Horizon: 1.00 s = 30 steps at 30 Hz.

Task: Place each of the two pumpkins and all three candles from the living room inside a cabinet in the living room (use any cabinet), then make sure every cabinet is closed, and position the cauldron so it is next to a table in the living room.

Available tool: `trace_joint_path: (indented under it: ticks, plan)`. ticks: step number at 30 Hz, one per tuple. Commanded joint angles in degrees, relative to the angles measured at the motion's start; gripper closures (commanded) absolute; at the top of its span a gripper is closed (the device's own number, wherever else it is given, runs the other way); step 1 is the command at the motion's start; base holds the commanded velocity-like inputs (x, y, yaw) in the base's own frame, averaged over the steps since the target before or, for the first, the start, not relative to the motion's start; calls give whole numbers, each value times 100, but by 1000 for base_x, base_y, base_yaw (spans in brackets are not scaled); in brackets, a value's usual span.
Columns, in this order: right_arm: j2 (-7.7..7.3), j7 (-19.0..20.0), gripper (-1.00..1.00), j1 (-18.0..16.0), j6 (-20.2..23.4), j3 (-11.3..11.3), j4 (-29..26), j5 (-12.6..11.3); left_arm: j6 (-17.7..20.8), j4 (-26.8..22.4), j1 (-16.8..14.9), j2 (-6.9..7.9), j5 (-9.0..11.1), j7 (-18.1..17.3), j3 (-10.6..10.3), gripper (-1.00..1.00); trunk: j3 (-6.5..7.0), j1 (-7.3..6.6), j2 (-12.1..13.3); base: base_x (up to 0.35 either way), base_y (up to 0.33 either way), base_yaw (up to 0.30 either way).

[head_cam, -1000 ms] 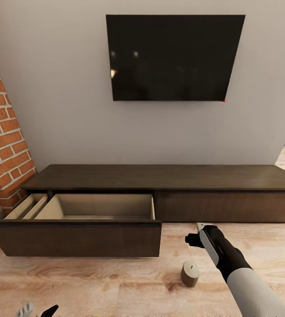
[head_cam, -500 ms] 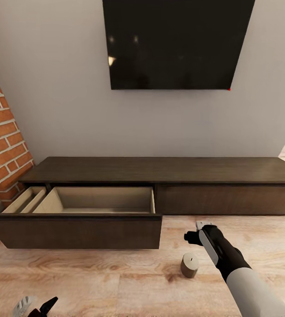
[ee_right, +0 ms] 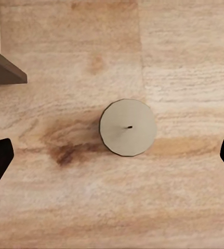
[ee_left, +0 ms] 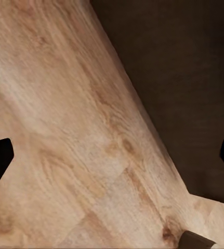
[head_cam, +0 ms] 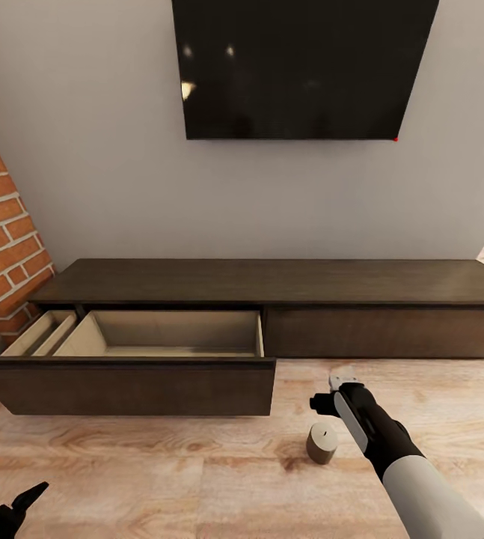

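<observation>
While the right tool (head_cam: 337,388) hangs spread above a candle (ee_right: 128,127) (upright), wood floor (head_cam: 197,464) fronts the open-drawered cabinet (head_cam: 271,281).

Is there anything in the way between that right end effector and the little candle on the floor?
Nothing visible. The right end effector hangs open above the candle, which stands alone on bare wood floor, and the right wrist view looks straight down on it between the spread fingers. The open drawer sits off to the side.
</observation>
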Motion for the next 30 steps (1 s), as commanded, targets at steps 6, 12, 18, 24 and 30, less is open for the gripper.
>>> trace_joint_path:
  ticks: [6,12,18,24,30]
  plan:
    - [4,-57,-100,2,27,32,-44,-61,-18,173,69,-313,3,52,36,-100,-4,-1,-2,210,-34,0]
    - [1,-51,-100,3,37,23,-48,-74,-33,203,82,-376,-7,75,45,-100,-4,-1,-2,252,-13,0]
    - [-1,-55,-100,1,25,11,-52,-81,-37,202,85,-369,-6,65,29,-100,-4,-1,-2,70,-3,0]
    - [3,-108,-100,-4,69,5,-54,-62,-31,158,83,-361,52,12,47,-100,-49,4,-5,12,0,0]
    - [6,-127,-100,-18,78,-3,-7,-57,-41,130,80,-379,57,16,23,-100,-182,20,-13,2,0,0]
